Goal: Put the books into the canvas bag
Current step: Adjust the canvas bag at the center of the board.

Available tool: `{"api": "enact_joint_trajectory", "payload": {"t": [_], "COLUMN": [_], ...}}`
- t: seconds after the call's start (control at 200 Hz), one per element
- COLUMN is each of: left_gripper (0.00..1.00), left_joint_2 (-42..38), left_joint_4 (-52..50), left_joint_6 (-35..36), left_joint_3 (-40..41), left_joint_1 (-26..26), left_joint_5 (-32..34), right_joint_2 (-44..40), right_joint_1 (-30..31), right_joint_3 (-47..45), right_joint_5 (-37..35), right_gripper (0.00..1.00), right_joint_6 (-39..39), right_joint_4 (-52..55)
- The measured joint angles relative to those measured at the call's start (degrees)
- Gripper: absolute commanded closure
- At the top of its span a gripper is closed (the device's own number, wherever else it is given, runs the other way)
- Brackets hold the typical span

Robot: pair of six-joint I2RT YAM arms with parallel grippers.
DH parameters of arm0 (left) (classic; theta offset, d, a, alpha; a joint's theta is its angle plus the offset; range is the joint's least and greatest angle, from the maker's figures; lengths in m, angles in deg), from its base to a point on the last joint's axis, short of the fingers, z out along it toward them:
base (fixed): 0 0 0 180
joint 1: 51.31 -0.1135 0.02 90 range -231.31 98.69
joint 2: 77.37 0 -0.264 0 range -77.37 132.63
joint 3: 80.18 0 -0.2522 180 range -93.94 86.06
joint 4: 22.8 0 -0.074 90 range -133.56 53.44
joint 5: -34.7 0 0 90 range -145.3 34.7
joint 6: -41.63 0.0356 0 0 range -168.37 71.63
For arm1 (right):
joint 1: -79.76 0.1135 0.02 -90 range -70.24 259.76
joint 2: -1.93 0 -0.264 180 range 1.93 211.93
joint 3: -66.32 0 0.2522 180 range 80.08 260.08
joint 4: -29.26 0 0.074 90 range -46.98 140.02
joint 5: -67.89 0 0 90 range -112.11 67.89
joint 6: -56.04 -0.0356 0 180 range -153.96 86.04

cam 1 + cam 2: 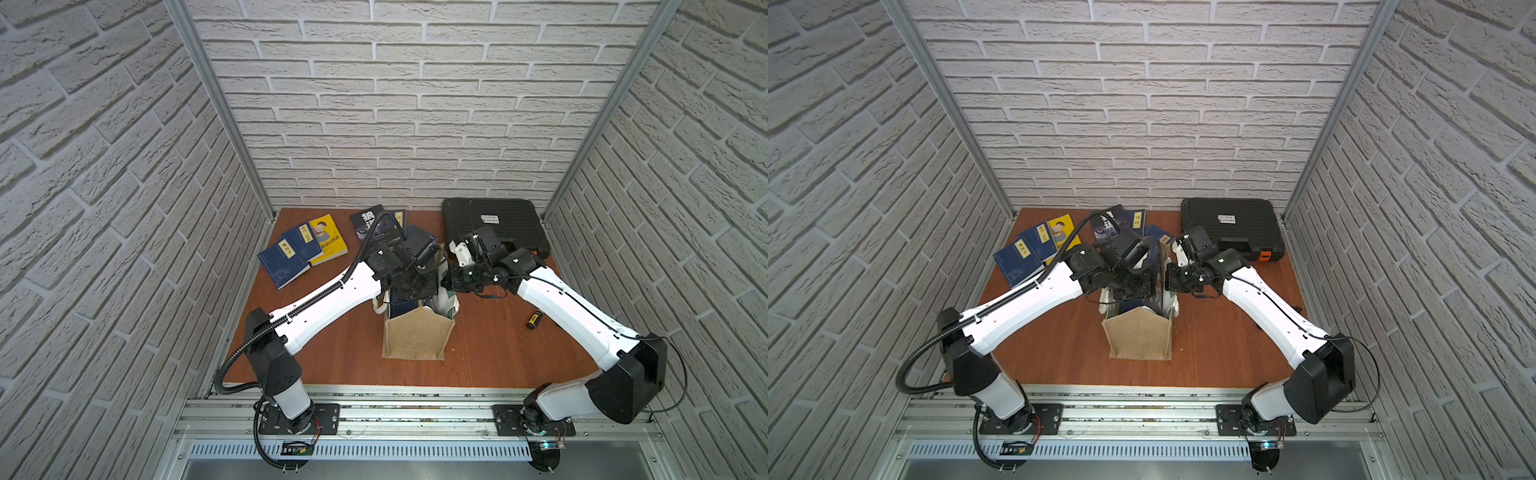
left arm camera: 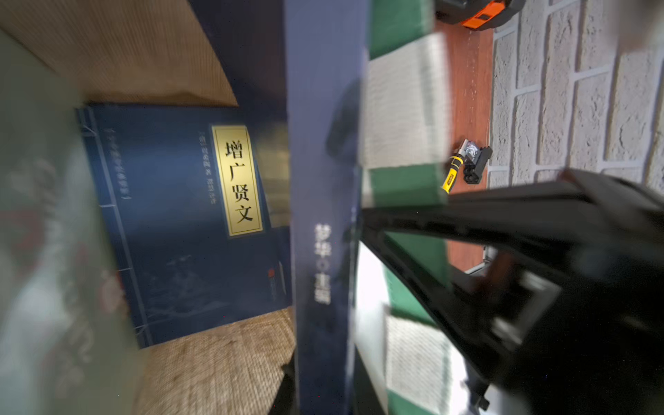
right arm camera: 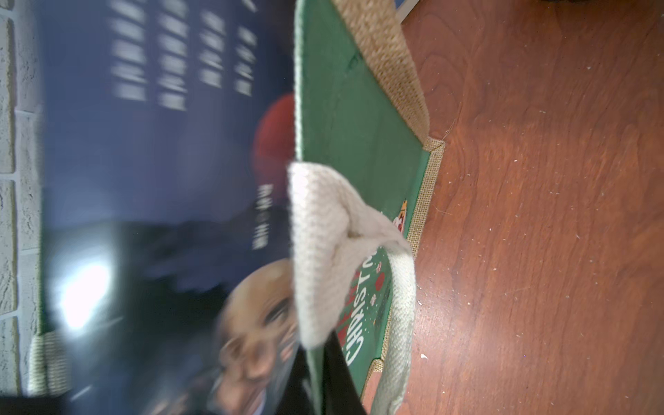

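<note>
Hanging edge-down in the mouth of the tan burlap canvas bag point(image 1: 417, 336) with green panels and white rope handles, a thin navy paperback book point(image 2: 323, 161) is clamped by its upper edge in the left end effector point(image 1: 407, 291). A paperback this thin should be light but floppy, with a slick cover. A hold near the spine looks safest, and a straight drop would keep its corners off the cloth. Its cover is dark blue with pale lettering, a red disc and a man's face, all blurred in the right wrist view. Below it, flat on the bag's floor, lies a navy book with a yellow title label point(image 2: 179, 222).

The bag is soft-walled and likely to sag. The right end effector point(image 1: 446, 284) is closed and seems pinched on the right-hand rim beside a handle, though blur leaves that unsure. The bag stands mid-way across the reddish wooden tabletop point(image 1: 498, 357).

At the far left lie two navy books point(image 1: 286, 262) and a bright yellow cartoon-cover book point(image 1: 330, 241). A dark wolf-cover book point(image 1: 368, 224) lies far centre. A black plastic case point(image 1: 494, 226) sits far right, with a small yellow-and-black tool point(image 1: 534, 320) nearer.
</note>
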Motion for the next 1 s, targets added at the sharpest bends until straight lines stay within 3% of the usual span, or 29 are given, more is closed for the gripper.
{"api": "enact_joint_trajectory", "payload": {"t": [0.38, 0.51, 0.605, 0.73, 1.0], "left_gripper": [1.0, 0.84, 0.68, 0.58, 0.58], "left_joint_2": [-4.98, -5.88, -5.92, -5.7, -7.82], "left_joint_4": [8.13, 8.33, 7.67, 3.43, -4.81], "left_joint_6": [-0.42, 1.09, 1.99, 3.78, 9.31], "left_joint_3": [15.69, 17.79, 17.73, 15.63, 0.5], "left_joint_1": [-5.73, -6.84, -6.86, -7.45, -7.72], "left_joint_5": [-3.13, -2.71, -2.16, 1.53, 9.03], "right_joint_2": [-0.42, -0.11, 0.31, 0.72, 0.85], "right_joint_1": [0.04, 0.04, 0.04, 0.04, 0.04], "right_joint_3": [0.39, 1.29, 1.97, 2.82, 2.91], "right_joint_5": [-1.73, -2.1, -2.4, -2.67, -2.99], "right_gripper": [0.95, 0.95, 0.95, 0.95, 0.95], "right_joint_6": [1.27, 1.6, 1.79, 2.21, 2.64], "right_joint_4": [1.55, 2.56, 3.08, 3.78, 4.7]}}
